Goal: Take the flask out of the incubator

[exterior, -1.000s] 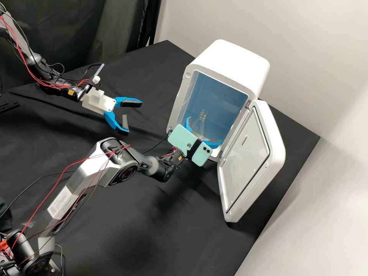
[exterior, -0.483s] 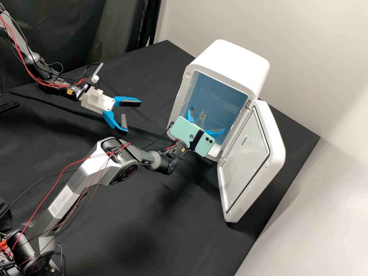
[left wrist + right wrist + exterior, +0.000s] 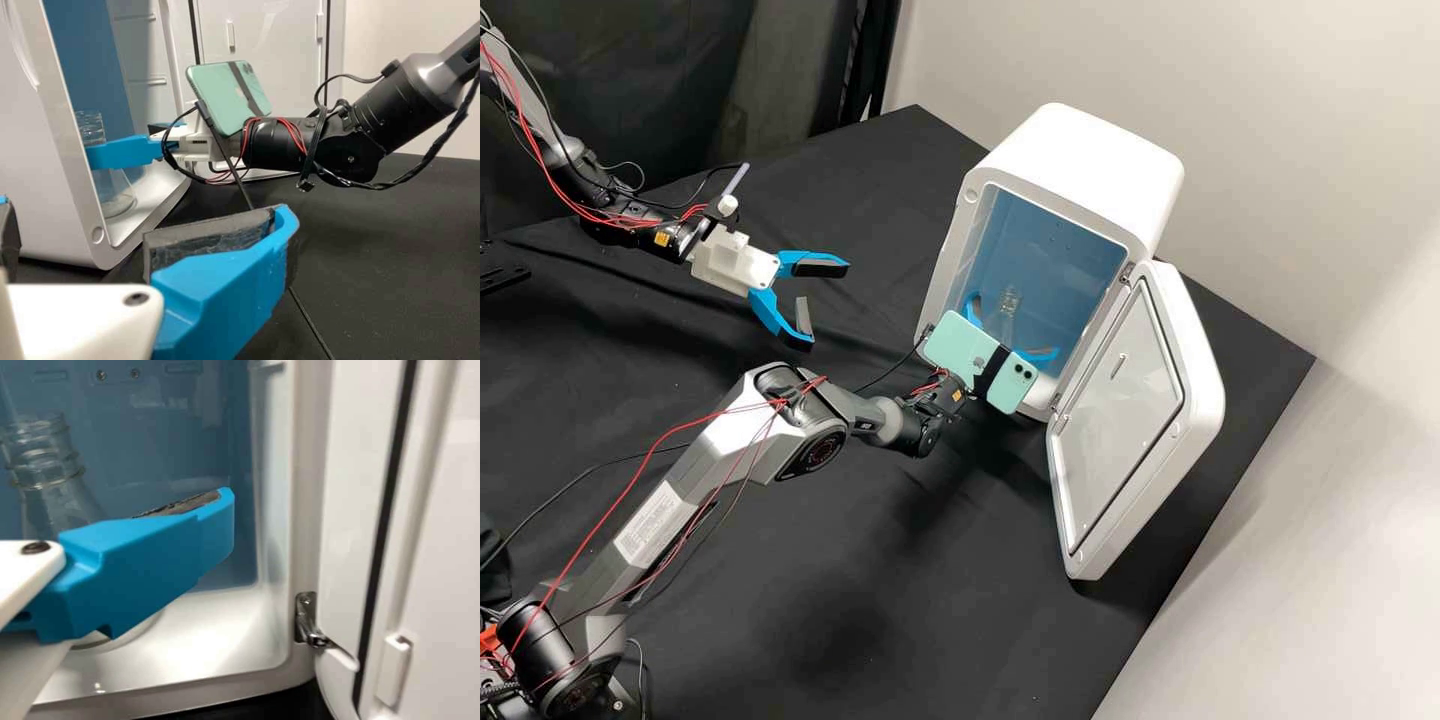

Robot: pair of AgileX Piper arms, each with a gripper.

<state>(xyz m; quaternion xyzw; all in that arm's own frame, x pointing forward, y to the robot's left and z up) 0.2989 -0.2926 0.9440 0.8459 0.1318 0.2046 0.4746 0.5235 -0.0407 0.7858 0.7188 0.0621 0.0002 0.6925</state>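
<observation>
Flask (image 3: 1007, 312): upright on the floor of the incubator (image 3: 1080, 170), neck up, long axis vertical. It sits between the jaws of the right gripper (image 3: 1007, 330), which is inside the open cavity.

Right jaws: wide open, one blue finger on each side of the glass. The fingers lie roughly level, so they cross the flask's axis at about a right angle. In the right wrist view one finger (image 3: 150, 555) runs across the cone of the body, with the threaded neck above it. Cannot tell whether either pad touches the glass. Nothing looks gripped yet.

Right arm: stretched low over the bench (image 3: 900, 600), forearm near level, wrist aimed straight into the opening. A phone (image 3: 977, 358) is strapped just behind the jaws, at the cavity's mouth. The door (image 3: 1170, 400) hangs open off to the side of the jaws, apart from the wrist.

Left gripper (image 3: 823, 300): outside the incubator, above the bench, jaws open and empty. From these jaws the flask lies ahead and well apart, past the right arm's wrist.

Judgement: the right arm is much the nearer. Next comes closing on the glass, then drawing back along the forearm's line. The glass is smooth and tapered, so the grip may slide. The cavity's front lip could also catch the base.
</observation>
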